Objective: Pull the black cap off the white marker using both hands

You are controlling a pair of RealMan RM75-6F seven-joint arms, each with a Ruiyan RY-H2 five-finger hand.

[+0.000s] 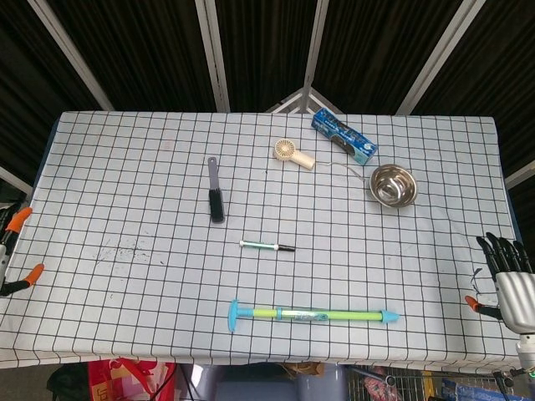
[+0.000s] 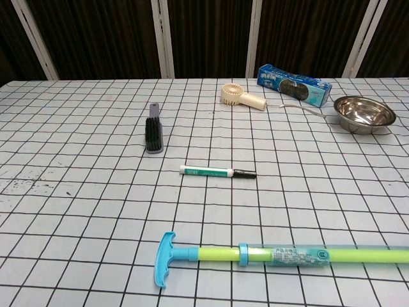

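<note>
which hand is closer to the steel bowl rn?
Right. The right hand sits at the table's right edge, just below the steel bowl; the left hand is across the table at the left edge.

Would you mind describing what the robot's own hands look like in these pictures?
Only the head view shows them. The right hand, at the table's right edge, has a pale grey, boxy palm and dark, slender fingers. At the left edge, only orange-tipped parts show by a pale strip, presumably belonging to the left hand; its body is out of frame.
</note>
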